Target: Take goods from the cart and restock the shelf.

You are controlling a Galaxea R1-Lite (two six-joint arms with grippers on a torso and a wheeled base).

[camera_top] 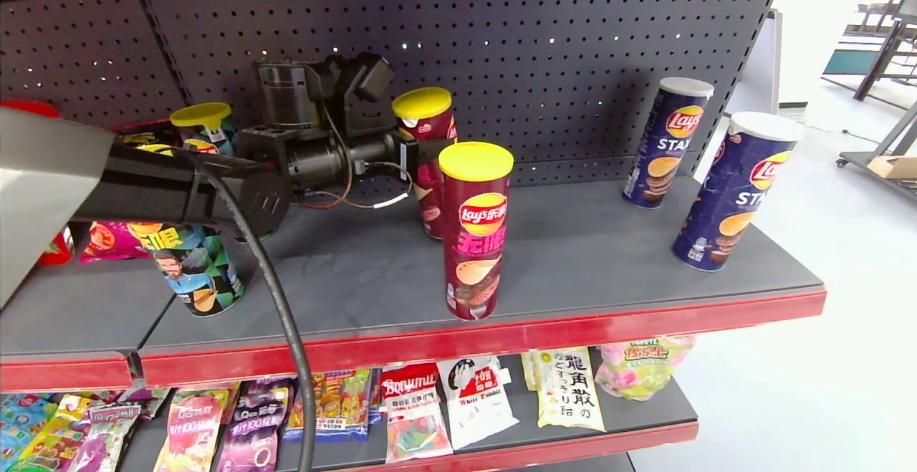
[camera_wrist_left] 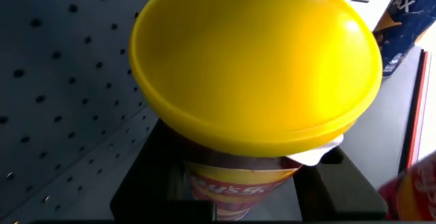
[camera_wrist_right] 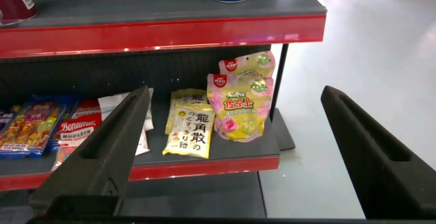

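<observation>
A maroon chip can (camera_top: pixel 428 122) with a yellow lid (camera_wrist_left: pixel 255 67) stands at the back of the grey upper shelf (camera_top: pixel 573 257), near the pegboard. My left gripper (camera_top: pixel 428 153) is shut on the can below its lid, and its black fingers (camera_wrist_left: pixel 146 180) flank the can body (camera_wrist_left: pixel 235 186). A second maroon can (camera_top: pixel 476 232) stands upright in front of it near the shelf's red edge. My right gripper (camera_wrist_right: pixel 238 156) hangs open and holds nothing, lower down, facing the lower shelf (camera_wrist_right: pixel 204 169).
Two blue chip cans (camera_top: pixel 666 144) (camera_top: pixel 738 193) stand on the shelf's right side. A teal patterned can (camera_top: pixel 195 271) stands at the left, partly behind my left arm. Snack bags (camera_top: pixel 566 386) lie on the lower shelf. Open floor lies to the right.
</observation>
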